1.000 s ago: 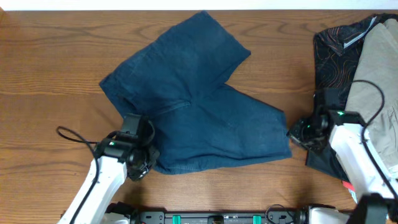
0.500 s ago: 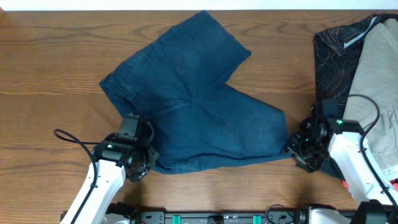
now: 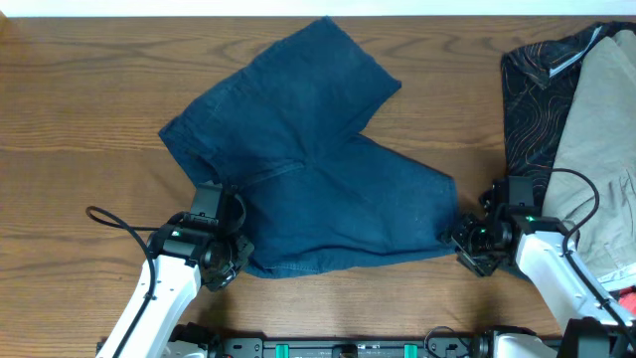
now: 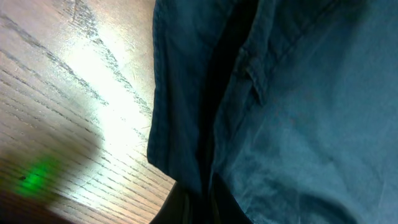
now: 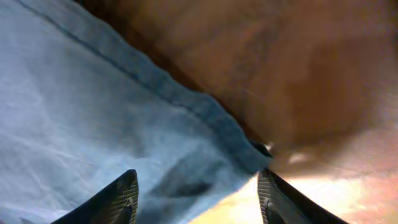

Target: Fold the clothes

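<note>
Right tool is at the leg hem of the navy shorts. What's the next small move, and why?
Probably close the right tool on the hem corner of the dark navy blue denim-like shorts: its fingers stand open with the hem cloth between them, nothing gripped yet.

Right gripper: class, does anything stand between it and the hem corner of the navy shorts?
Nothing visible does. The right gripper is open, its fingers flanking the hem corner of the navy shorts, with other clothes close beside it. The pile of other clothes lies on the far side of the arm from the shorts.
</note>
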